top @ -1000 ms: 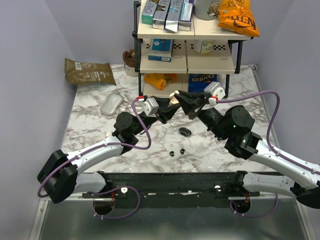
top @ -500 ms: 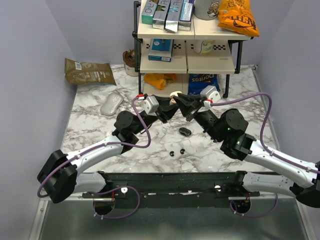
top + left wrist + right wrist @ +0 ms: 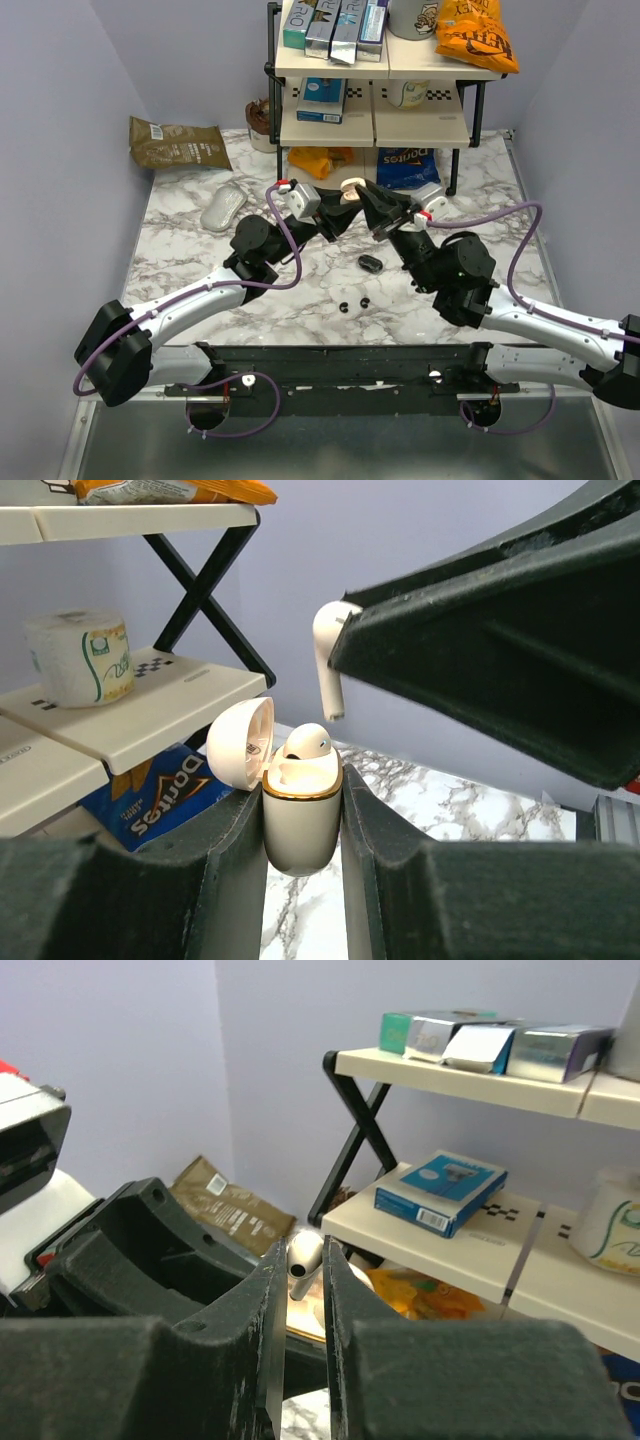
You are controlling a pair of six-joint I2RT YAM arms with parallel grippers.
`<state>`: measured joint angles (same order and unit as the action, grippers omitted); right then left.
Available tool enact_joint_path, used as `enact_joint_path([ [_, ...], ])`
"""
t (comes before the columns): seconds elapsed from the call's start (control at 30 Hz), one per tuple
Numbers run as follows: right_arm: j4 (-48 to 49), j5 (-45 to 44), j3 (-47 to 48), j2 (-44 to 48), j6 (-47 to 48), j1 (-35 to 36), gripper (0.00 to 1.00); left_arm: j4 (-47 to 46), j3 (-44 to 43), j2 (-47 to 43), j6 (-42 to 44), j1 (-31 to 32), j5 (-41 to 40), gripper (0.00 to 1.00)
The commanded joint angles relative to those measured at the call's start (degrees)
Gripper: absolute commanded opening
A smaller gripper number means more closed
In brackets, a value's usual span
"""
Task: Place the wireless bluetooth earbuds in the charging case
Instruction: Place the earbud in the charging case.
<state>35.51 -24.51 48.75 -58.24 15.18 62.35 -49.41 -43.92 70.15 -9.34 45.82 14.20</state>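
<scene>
Left gripper clamps the white charging case between its fingers, lid flipped open to the left, one white earbud seated inside. Just above and right of it, right gripper pinches the second earbud by its head, stem hanging down.

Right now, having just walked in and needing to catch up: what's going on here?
The left gripper grips a white charging case, lid open, with one white earbud already seated. The right gripper pinches the second earbud above the case, stem pointing down, not yet inserted.
</scene>
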Motion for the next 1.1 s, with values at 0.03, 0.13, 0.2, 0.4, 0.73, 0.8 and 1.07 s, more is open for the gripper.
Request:
enact_joint_path([
  [0.03, 9.8, -5.0, -1.5, -0.7, 3.5, 1.0, 0.01, -0.1, -1.8, 0.3, -0.6, -0.1, -0.5, 0.0],
  [0.13, 8.6, -3.4, -1.1, -1.1, 2.8, 1.2, 0.01, -0.2, -1.6, 0.3, -0.7, -0.1, -0.2, 0.0],
  [0.2, 7.3, -2.5, -0.9, -1.3, 2.5, 1.2, 0.01, -0.3, -1.4, 0.1, -0.5, -0.1, -0.2, 0.0],
  [0.4, 4.1, -0.4, -0.3, -1.9, 0.7, 1.3, 0.01, 0.0, -1.1, -0.5, -0.2, 0.0, -0.2, 0.0],
  [0.73, 1.0, 1.1, 0.2, -2.6, -1.1, 1.3, 0.01, 0.2, -0.8, -1.2, 0.2, 0.0, -0.5, 0.0],
  [0.8, 0.4, 1.1, 0.3, -2.7, -1.2, 1.3, 0.01, 0.0, -0.7, -1.2, 0.2, 0.0, -0.5, 0.0],
  [1.07, -0.2, 0.8, 0.1, -3.0, -1.4, 1.4, 0.01, -0.9, -0.3, -1.2, 0.2, -0.1, -0.6, 0.0],
])
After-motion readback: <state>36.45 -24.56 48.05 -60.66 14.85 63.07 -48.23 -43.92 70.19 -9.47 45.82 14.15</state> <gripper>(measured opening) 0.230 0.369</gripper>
